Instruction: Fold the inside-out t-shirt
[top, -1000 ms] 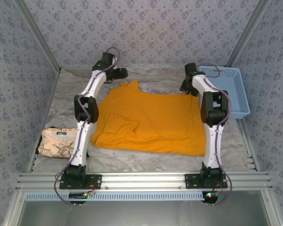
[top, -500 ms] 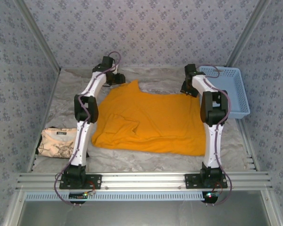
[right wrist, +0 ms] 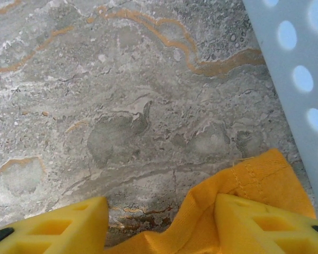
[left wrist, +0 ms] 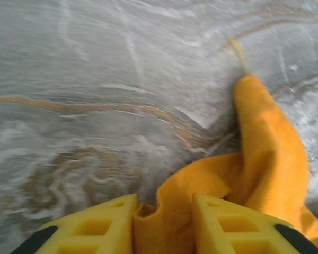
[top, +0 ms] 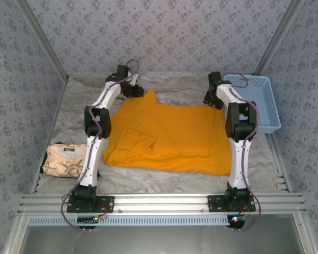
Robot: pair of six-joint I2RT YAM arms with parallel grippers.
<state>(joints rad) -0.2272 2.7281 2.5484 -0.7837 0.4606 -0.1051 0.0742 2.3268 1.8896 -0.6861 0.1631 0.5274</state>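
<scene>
Orange t-shirt (top: 169, 135) lies wide, left-right; left hand (left wrist: 164, 210) pinches far corner, right hand (right wrist: 159, 211) half open.

Your bench (top: 69, 119) has a grey marbled top with orange veins. The orange t-shirt (top: 169, 137) lies spread across its middle, mostly flat. A blue basket (top: 262, 103) sits at the far right, and a beige printed cloth (top: 63, 160) rests at the left edge.

The plain orange-yellow soft cotton t-shirt (top: 169, 132) lies spread and rumpled on the grey marbled counter (top: 148, 182), its near-left flap folded over and its far-left corner peaked.
</scene>
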